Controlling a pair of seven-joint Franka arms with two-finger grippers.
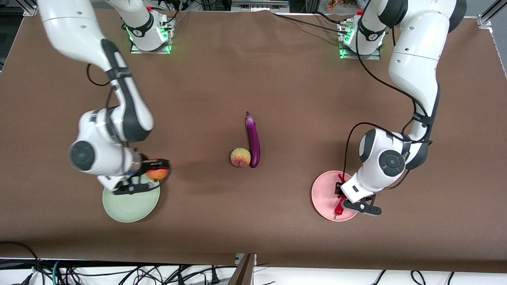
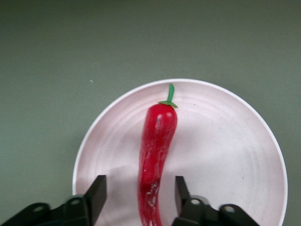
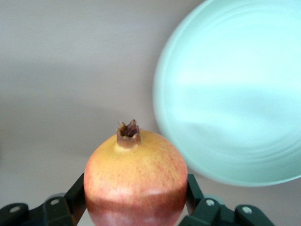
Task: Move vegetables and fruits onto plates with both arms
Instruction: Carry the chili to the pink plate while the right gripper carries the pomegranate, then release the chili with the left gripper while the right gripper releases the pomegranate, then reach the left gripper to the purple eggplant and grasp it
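My right gripper (image 1: pixel 157 169) is shut on the red pomegranate (image 1: pixel 157 173) (image 3: pixel 135 181) and holds it over the edge of the pale green plate (image 1: pixel 128 208) (image 3: pixel 235 94). My left gripper (image 1: pixel 341 198) (image 2: pixel 139 195) is open over the pale pink plate (image 1: pixel 324 194) (image 2: pixel 225 155). The red chili pepper (image 1: pixel 339 207) (image 2: pixel 156 146) lies on that plate between the spread fingers, apart from both. The peach (image 1: pixel 240 157) and the purple eggplant (image 1: pixel 253 139) lie side by side at the table's middle.
The brown table cloth (image 1: pixel 253 79) covers the table. The two arm bases (image 1: pixel 150 35) stand along its edge farthest from the front camera. Cables hang past the edge nearest to the front camera.
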